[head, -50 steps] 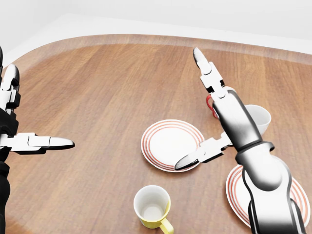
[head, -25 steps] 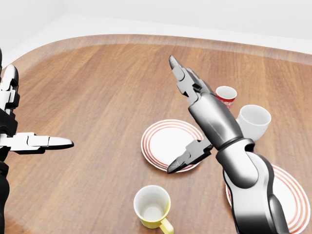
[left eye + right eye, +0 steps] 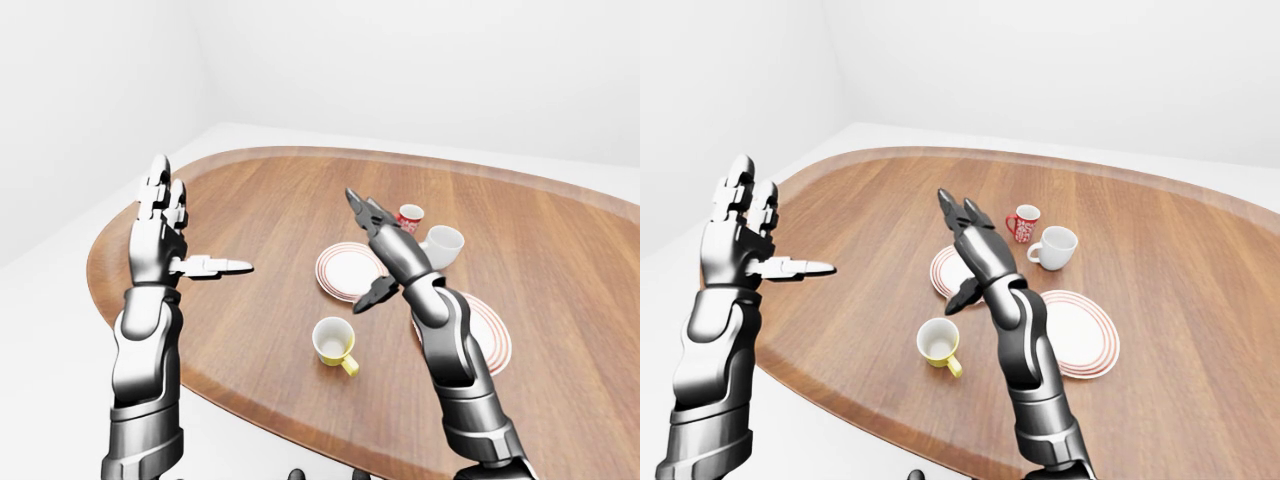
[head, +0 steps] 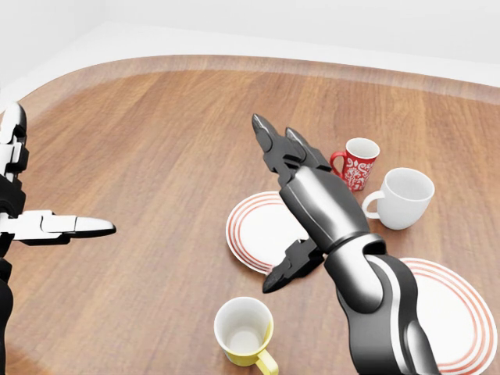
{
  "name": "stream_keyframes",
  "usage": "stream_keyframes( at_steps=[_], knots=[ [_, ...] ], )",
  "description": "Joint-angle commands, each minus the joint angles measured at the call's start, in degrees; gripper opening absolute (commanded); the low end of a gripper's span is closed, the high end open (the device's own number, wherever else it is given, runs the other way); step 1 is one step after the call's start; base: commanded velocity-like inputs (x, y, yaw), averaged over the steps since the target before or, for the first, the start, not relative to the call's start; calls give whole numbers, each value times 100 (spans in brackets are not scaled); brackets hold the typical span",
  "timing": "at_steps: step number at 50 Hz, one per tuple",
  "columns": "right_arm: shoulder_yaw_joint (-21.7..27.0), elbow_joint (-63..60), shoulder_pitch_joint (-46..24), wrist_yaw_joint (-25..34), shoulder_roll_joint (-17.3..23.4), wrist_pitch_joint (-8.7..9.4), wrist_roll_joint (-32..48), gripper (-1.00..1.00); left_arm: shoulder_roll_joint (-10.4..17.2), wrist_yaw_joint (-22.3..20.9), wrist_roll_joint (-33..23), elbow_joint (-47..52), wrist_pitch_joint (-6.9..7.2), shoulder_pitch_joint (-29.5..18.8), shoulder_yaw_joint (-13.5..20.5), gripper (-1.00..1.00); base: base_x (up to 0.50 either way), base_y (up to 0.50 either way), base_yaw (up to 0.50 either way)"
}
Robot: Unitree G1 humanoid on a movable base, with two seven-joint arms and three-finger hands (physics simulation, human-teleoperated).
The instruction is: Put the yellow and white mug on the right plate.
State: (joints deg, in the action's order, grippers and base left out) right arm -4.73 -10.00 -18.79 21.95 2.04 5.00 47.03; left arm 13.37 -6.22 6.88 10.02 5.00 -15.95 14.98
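While the right hand (image 4: 291,205) hangs open and empty above the left plate (image 4: 258,226), reaching is in hand: next it must drop to the mug (image 4: 244,331) at lower centre.

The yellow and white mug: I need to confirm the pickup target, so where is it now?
The yellow and white mug stands upright at the head view's bottom centre, just below the left plate and untouched beneath the open right hand.

Right hand (image 4: 283,205) swung leftward – red mug (image 4: 356,163), white mug (image 4: 402,197) seemingly fully uncovered.
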Motion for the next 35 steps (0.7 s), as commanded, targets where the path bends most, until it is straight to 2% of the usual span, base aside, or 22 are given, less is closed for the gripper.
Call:
stream_keyframes(
  at_steps=[1,10,22,35],
  knots=[
    [-162,33,195,-72,-166,0,354,100,14,8,23,39,0,-4,15,100,0,0,0],
    [-174,318,145,-235,-235,0,341,100,16,5,28,87,0,1,21,100,0,0,0],
    [-242,1374,-19,-770,-316,0,175,100,28,2,40,87,0,-12,35,100,0,0,0],
    [-298,1645,16,-913,-349,0,172,100,28,4,43,114,0,-7,31,100,0,0,0]
  ],
)
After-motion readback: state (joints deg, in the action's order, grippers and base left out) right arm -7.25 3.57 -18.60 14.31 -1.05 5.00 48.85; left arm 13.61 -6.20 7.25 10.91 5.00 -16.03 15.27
